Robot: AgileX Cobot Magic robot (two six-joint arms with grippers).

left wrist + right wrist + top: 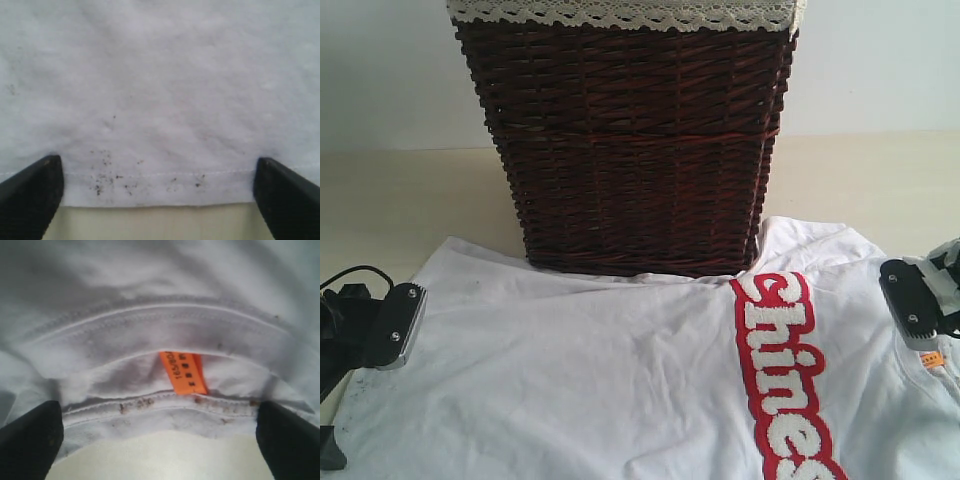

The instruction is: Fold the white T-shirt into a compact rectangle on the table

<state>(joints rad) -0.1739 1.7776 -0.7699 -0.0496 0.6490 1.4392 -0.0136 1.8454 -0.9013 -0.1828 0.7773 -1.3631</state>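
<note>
1. I am holding my left gripper (160,202) wide open over the hem (150,189) at the exterior view's lower left, gripping nothing.
2. My right gripper (157,447), equally wide, is flanking the collar (165,404) by the orange neck tag (183,372) at the right edge.
3. The white T-shirt (600,380) is lying on the table (400,200), its long axis running left to right between both grippers.
4. The frame's bottom edge is cutting off its near part.

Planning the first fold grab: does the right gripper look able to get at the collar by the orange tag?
Probably yes: the open right gripper straddles the white T-shirt at its collar by the orange tag, with nothing in between.
</note>
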